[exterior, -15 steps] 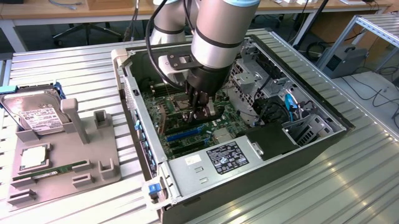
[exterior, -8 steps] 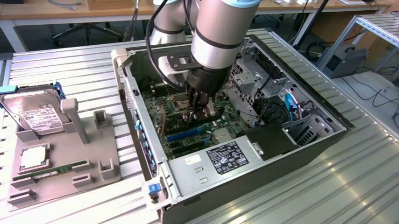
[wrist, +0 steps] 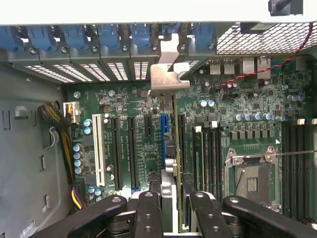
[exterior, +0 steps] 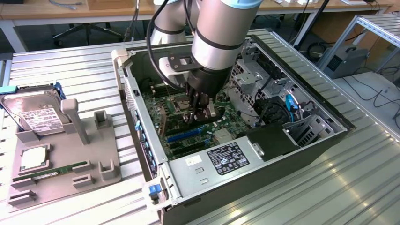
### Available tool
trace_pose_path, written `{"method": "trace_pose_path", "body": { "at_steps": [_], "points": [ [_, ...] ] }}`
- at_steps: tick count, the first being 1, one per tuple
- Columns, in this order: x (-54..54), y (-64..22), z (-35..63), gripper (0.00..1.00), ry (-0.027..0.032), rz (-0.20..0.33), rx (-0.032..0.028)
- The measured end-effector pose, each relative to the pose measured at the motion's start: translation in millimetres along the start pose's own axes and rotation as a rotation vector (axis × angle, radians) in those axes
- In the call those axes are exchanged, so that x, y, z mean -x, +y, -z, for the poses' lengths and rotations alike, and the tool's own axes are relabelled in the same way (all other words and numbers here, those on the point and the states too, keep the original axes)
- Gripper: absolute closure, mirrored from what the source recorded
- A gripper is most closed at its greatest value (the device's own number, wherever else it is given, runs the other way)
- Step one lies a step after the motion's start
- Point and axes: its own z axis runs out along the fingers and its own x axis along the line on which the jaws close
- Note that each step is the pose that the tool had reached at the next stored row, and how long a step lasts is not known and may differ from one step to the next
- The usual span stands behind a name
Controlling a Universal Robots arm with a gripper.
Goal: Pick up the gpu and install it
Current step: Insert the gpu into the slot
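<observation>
Black fingers of the gripper are clamped on the top edge of the gpu, which stands on edge between them, held thin-side up so its lower edge can go down into a slot. The card hangs inside the open case, just over the board; from the wrist view it lies right along the blue slot, and its silver bracket already reaches the rear wall next to the row of slot openings, which suggests it is lined up there, though whether it is seated cannot be told. One arm reaches straight down into the case, likely to keep the card square to the board. Beside the blue slot sits one white slot and several black ones. Toward the empty socket one stick stands in the memory slots. On the surface at the exterior view's left, one grey holder carries one drive, one chip and one green stick.
</observation>
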Motion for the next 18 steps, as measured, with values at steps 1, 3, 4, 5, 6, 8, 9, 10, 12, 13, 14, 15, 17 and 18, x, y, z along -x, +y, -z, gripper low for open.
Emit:
{"method": "trace_pose_path", "body": {
  "at_steps": [1, 3, 4, 5, 6, 8, 9, 10, 12, 13, 14, 15, 17, 18],
  "points": [
    [0.0, -0.1, -0.1, 0.73, 0.0001, 0.000, 0.0001],
    [0.0, -0.1, -0.5, 0.73, -0.0001, 0.000, 0.0001],
    [-0.1, -0.1, -0.7, 0.73, 0.0000, 0.000, 0.0001],
    [-0.1, -0.1, -1.0, 0.73, 0.0000, 0.000, 0.0001],
    [-0.1, -0.1, -1.2, 0.73, 0.0000, 0.000, 0.0001],
    [-0.1, -0.1, -1.7, 0.73, 0.0000, 0.000, 0.0002],
    [-0.2, -0.2, -1.9, 0.73, 0.0000, 0.000, 0.0001],
    [-0.2, -0.2, -2.0, 0.73, 0.0001, 0.000, 0.0002],
    [-0.3, -0.1, -2.4, 0.73, 0.0000, 0.000, 0.0001],
    [-0.3, -0.2, -2.7, 0.73, -0.0001, 0.000, 0.0000],
    [-0.4, -0.2, -3.1, 0.73, -0.0002, 0.000, 0.0000],
    [-0.4, -0.2, -3.5, 0.73, -0.0002, 0.000, 0.0000],
    [-0.5, -0.2, -4.4, 0.73, 0.0000, 0.000, 0.0001],
    [-0.5, -0.2, -4.9, 0.73, -0.0001, 0.000, 0.0001]
  ]
}}
